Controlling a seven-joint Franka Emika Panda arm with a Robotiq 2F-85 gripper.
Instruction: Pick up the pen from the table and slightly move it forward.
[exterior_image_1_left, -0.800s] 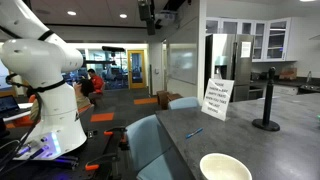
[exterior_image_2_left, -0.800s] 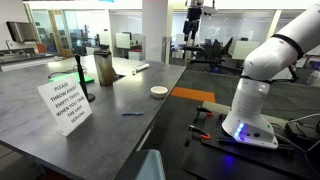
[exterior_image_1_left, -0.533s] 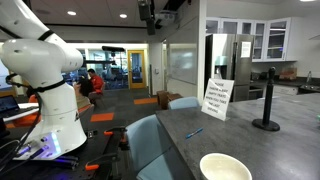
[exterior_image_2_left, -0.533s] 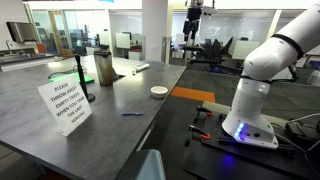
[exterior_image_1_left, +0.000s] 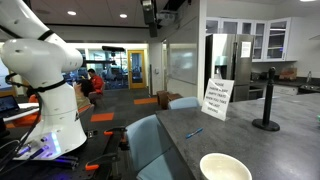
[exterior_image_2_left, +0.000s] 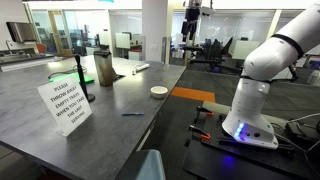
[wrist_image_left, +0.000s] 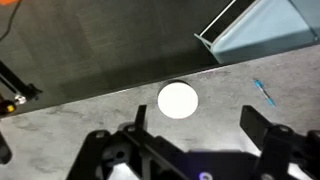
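Observation:
The thin blue pen (exterior_image_1_left: 193, 132) lies on the dark grey table (exterior_image_1_left: 250, 150) near its edge. It also shows in the other exterior view (exterior_image_2_left: 132, 113) and at the right of the wrist view (wrist_image_left: 263, 92). My gripper (exterior_image_2_left: 191, 27) hangs high above the table, far from the pen; it also shows at the top of an exterior view (exterior_image_1_left: 151, 22). In the wrist view its two fingers (wrist_image_left: 195, 125) stand wide apart with nothing between them. It is open and empty.
A white bowl (wrist_image_left: 177, 100) sits on the table, also in both exterior views (exterior_image_1_left: 225, 167) (exterior_image_2_left: 159, 91). A white paper sign (exterior_image_2_left: 64, 103), a black stand post (exterior_image_1_left: 267, 103) and a tall cup (exterior_image_2_left: 103, 68) stand on the table. Light blue chairs (exterior_image_1_left: 150, 140) line its edge.

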